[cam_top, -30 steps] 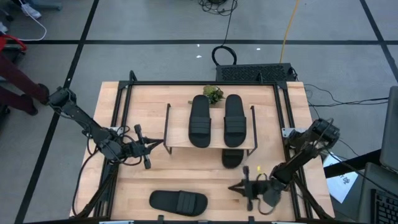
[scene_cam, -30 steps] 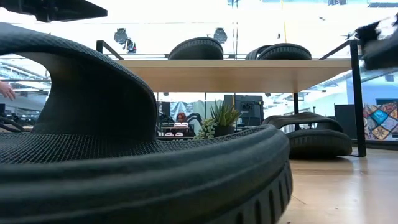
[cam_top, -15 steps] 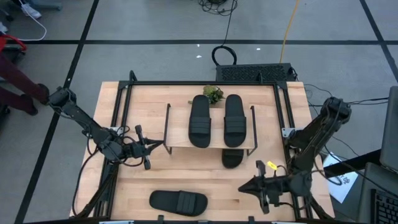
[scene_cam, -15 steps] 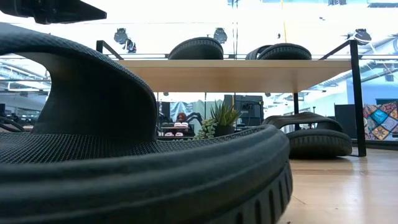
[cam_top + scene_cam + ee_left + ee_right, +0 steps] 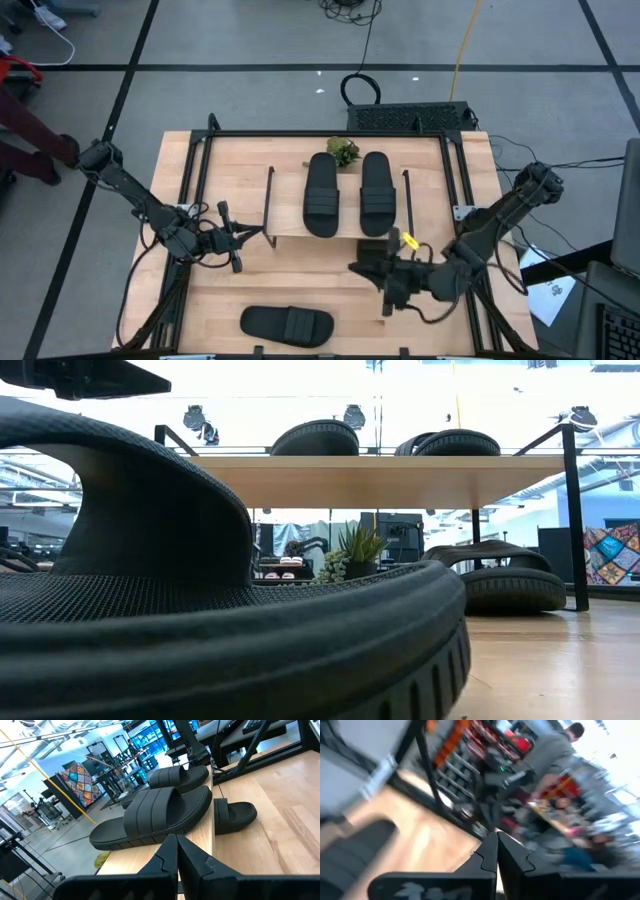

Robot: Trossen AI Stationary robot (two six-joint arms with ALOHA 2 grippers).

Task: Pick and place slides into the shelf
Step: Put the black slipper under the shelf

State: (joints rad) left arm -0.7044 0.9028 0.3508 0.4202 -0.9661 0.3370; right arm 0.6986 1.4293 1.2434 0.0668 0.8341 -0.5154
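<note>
Since the earlier frame, the right end effector (image 5: 362,268) has swung in from the near right edge of the surface (image 5: 240,175) toward the middle, and now sits at the near right corner of the shelf (image 5: 290,232), over the place where a third slide showed on the lower tier; that slide (image 5: 497,577) is seen on the low view, under the top board. Its fingers (image 5: 490,854) are pressed together, empty. The right wrist view is blurred by motion.

The left end effector (image 5: 262,231) has not shifted: it rests by the shelf's near left corner, fingers (image 5: 172,857) closed, nothing held.

Slides on top board: two, side by side, lengthwise front to back. Left one (image 5: 321,194), right one (image 5: 376,194), close together but apart.

Fourth slide (image 5: 286,324): lying crosswise on the surface near its front edge, well apart from the shelf, touched by neither end effector.

A small green plant (image 5: 343,151) stands behind the shelf.
</note>
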